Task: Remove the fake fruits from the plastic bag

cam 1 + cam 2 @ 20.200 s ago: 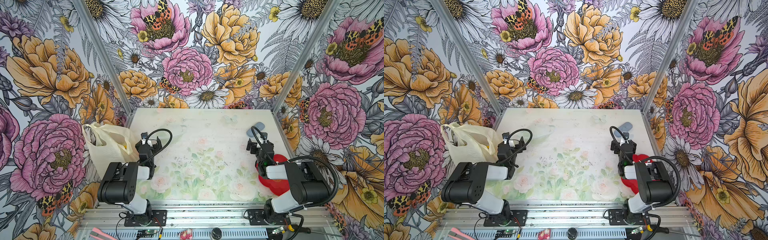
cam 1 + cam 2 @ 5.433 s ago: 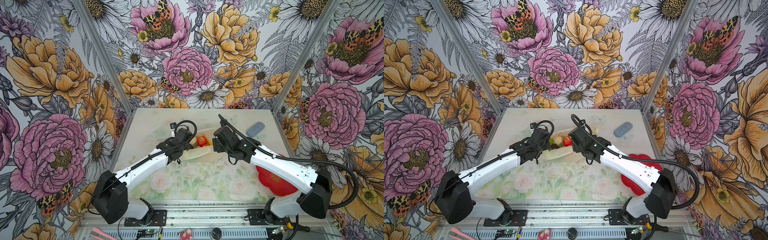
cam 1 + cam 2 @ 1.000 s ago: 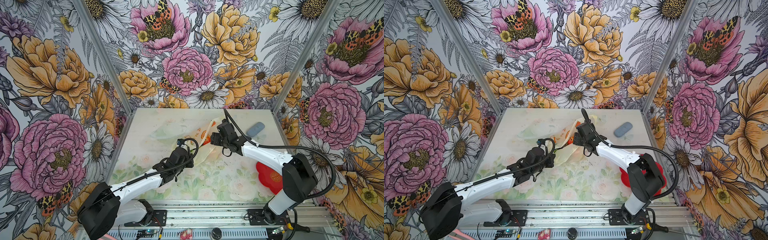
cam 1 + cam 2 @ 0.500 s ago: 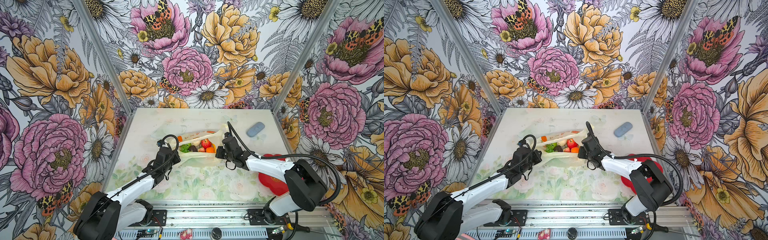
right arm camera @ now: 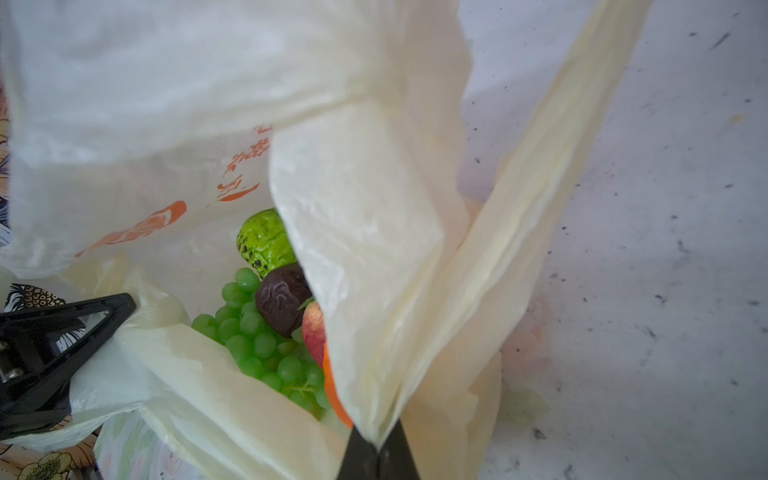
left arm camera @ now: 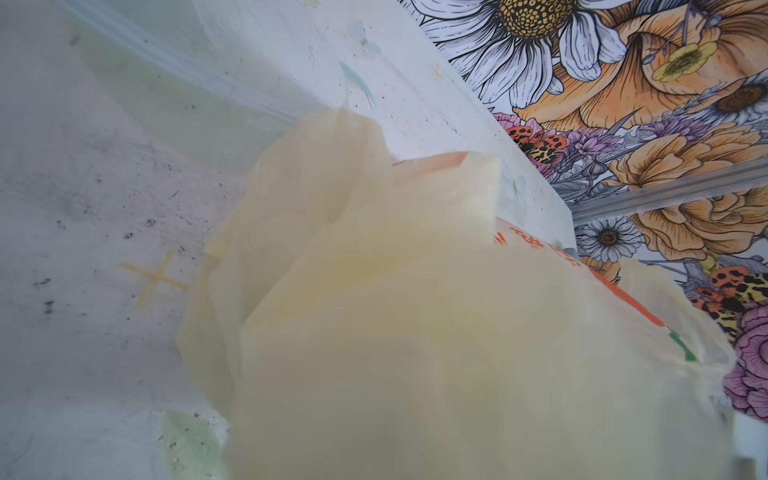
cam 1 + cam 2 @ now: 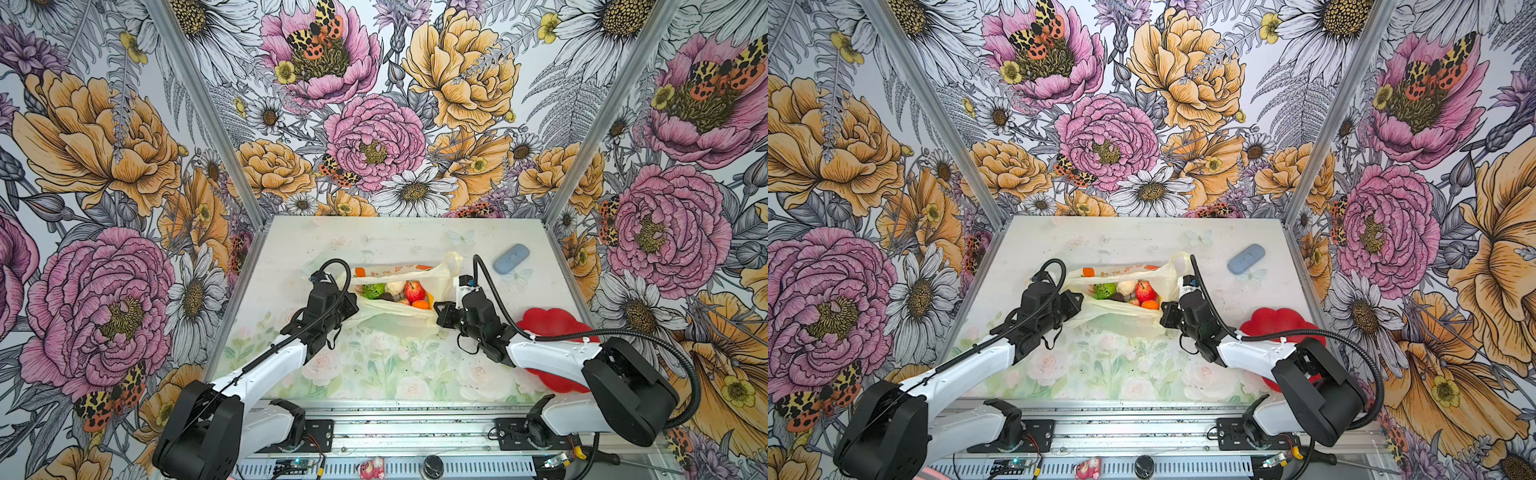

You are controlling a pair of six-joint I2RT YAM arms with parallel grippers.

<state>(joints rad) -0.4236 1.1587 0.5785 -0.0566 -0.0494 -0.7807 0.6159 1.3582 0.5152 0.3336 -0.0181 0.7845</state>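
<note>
The left gripper (image 7: 351, 301) sits against the left end of the bag (image 7: 395, 322). Plastic fills its wrist view, and its jaws are slightly apart and opening. The bag lies in the middle of the table (image 7: 374, 374), a little toward the far edge, with its long axis running left to right between the two grippers and its mouth gaping upward. Inside the mouth the fruits (image 7: 399, 293) sit in a heap: a bumpy green fruit (image 7: 372, 291) toward the left end, a dark fruit (image 5: 282, 303) over the grapes (image 5: 257, 345), and a red fruit (image 7: 414, 291) and an orange (image 7: 420, 304) toward the right end. At that right end the right gripper (image 7: 440, 311) has its jaws together, clamped on a gathered fold of the bag, as its wrist view shows. The fruits therefore lie between the grippers, the orange just beside the right one and the green fruit nearer the left. I judge that whichever gripper lets go must reach inward along the bag's length. A red plate (image 7: 552, 324) lies near the table's right edge.
</note>
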